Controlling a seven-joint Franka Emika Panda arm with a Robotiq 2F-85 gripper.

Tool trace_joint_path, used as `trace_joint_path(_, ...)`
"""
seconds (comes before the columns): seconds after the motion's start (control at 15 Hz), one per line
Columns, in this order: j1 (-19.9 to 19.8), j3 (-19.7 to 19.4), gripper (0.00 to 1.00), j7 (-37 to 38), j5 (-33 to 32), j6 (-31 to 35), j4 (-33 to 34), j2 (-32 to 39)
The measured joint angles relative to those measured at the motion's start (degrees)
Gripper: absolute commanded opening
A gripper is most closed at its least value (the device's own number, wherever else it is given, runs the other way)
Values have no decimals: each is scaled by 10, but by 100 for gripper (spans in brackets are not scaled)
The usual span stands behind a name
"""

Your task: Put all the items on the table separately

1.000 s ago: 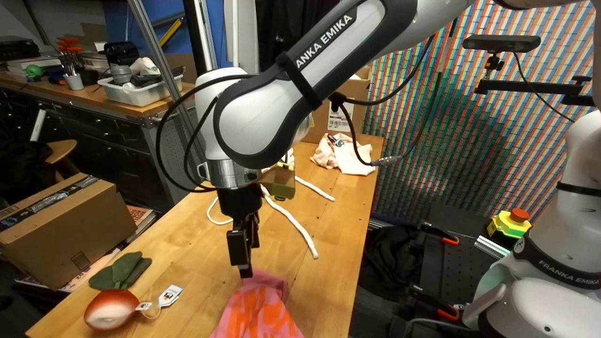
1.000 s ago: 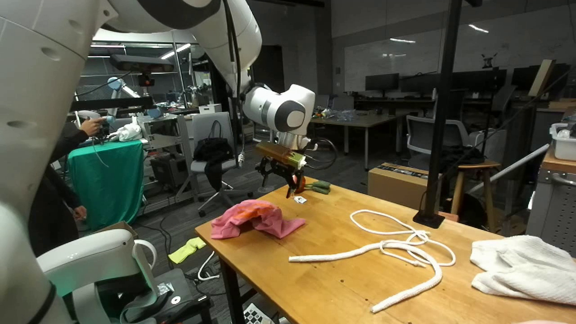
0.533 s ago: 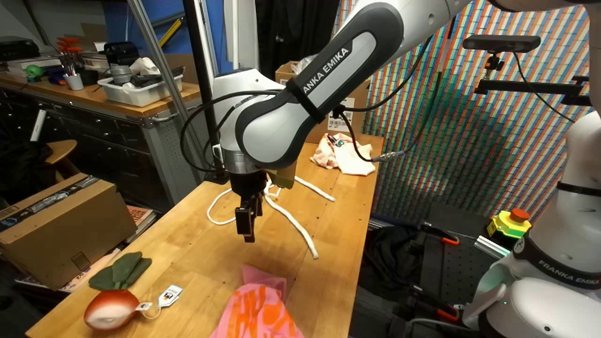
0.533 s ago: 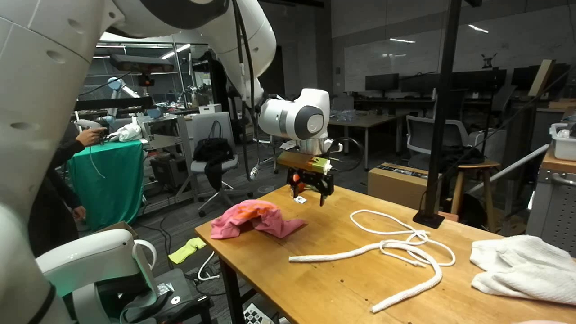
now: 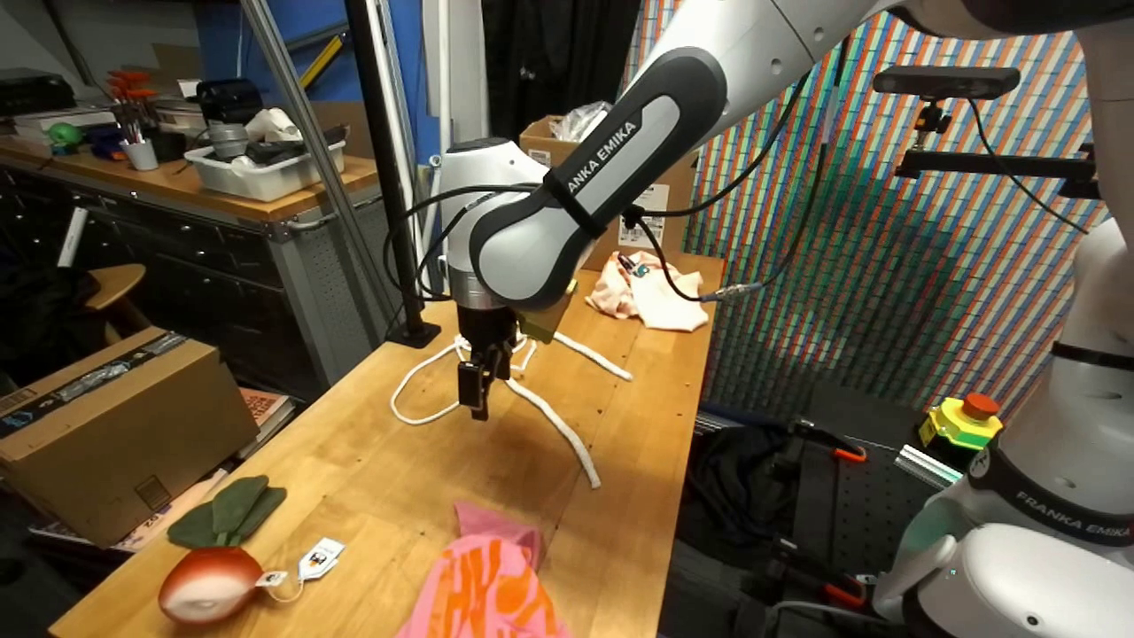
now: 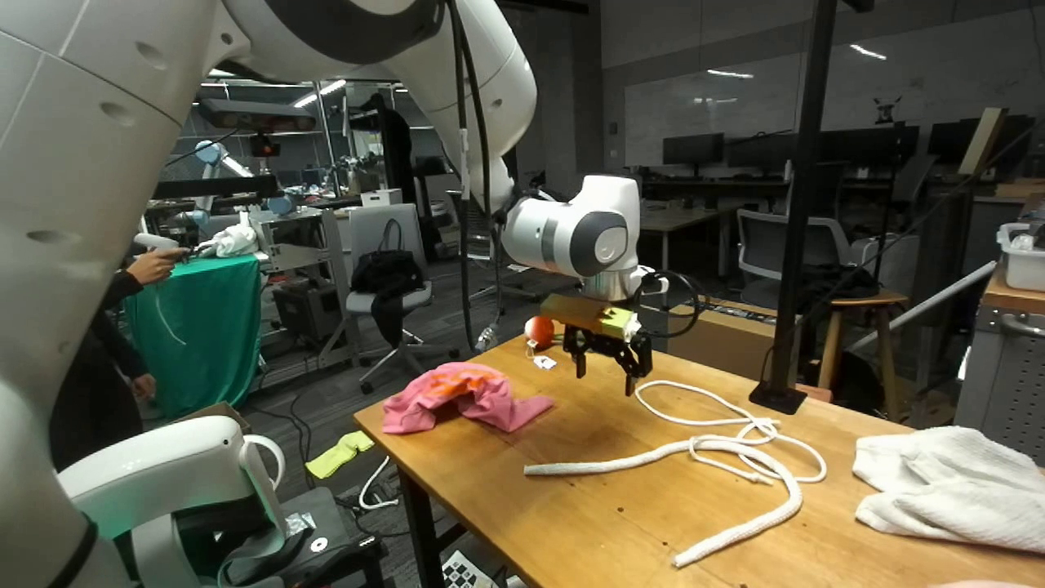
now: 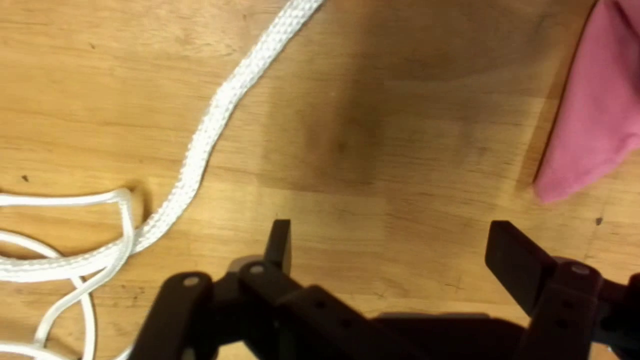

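Hanging above the table [image 6: 571,523] in an exterior view, the gripper [image 6: 605,385] has its jaws wide apart; a thick white rope [image 6: 718,443] lies at its four o'clock, a pink cloth [image 6: 465,396] at nine. In an exterior view, a leafy red toy [image 5: 211,583] lies at its eight o'clock, a peach cloth [image 5: 656,297] at two. In the wrist view, the pink cloth's corner shows at two, the rope at ten, a thin cord [image 7: 60,201] crossing it near nine.

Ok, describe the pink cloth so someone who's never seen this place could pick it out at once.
Find the wooden table below the gripper, then its end with the red toy. The pink cloth lies crumpled at that end, near a corner. Its bold orange print sets it apart from the pale peach cloth at the opposite end.
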Motion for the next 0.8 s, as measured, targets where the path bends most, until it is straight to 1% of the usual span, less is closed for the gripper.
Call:
trace_joint_path(0.27,-16,-19,100,12,0,14,2,13)
trace_joint_path(0.8,-38,-54,100,34,-1,18,6,33)
